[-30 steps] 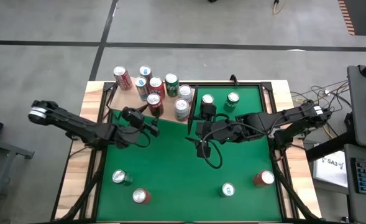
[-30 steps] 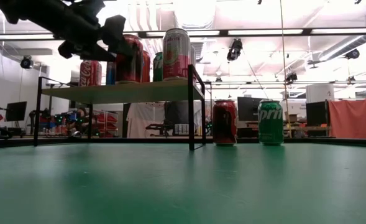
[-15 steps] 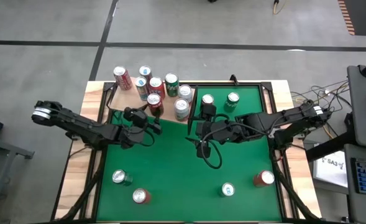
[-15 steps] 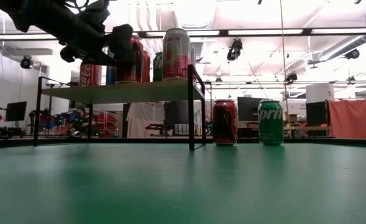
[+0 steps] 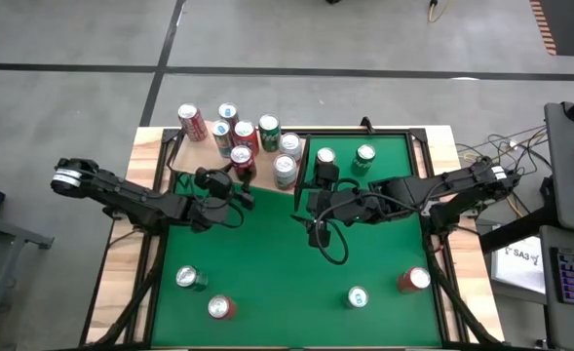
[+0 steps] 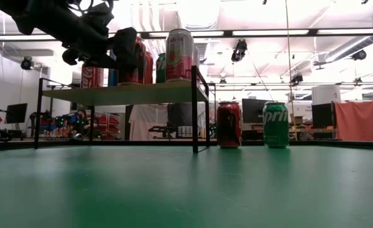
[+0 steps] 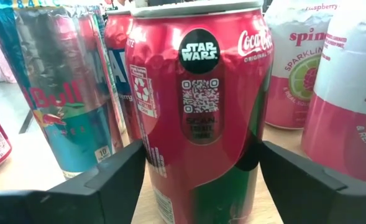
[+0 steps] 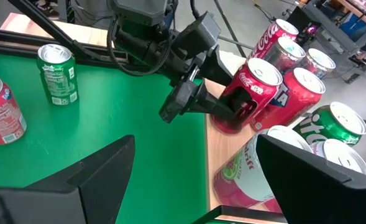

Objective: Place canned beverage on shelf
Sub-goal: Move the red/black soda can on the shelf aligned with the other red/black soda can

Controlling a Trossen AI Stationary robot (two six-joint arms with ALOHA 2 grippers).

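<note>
Here, the green tabletop (image 5: pixel 267 263) is carrying everything, with the shelf (image 5: pixel 184 156) standing at its far left corner. The shelf's pale board is sitting raised above the felt, and its dark end panel (image 6: pixel 194 107) is facing the middle of the tabletop.

The left arm is reaching in from the left edge, and the left pincer (image 5: pixel 236 182) is straddling a red Coke can (image 7: pixel 198 106). That can is standing upright on the shelf, at the board's near edge. One dark finger (image 7: pixel 117 180) is lying along each side of it, right up against the can. Whether they are actually squeezing it I cannot tell.

The right arm is stretching in from the right, and the right pincer (image 5: pixel 311 207) is hanging over mid-tabletop, just beside the end panel. Its fingers are standing wide apart, with nothing between them.

Other cans are crowding the shelf behind the Coke can. Among them are a silver-blue can (image 7: pixel 64 93), a pink can (image 7: pixel 356 93) and a green can (image 8: pixel 332 127).

Off the shelf, a dark red can (image 6: pixel 228 125) and a Sprite can (image 6: pixel 275 125) are standing upright together just past the end panel. Four more cans are sitting well apart along the near side: green (image 5: pixel 187 278), red (image 5: pixel 220 307), green (image 5: pixel 357 296) and red (image 5: pixel 415 280).
</note>
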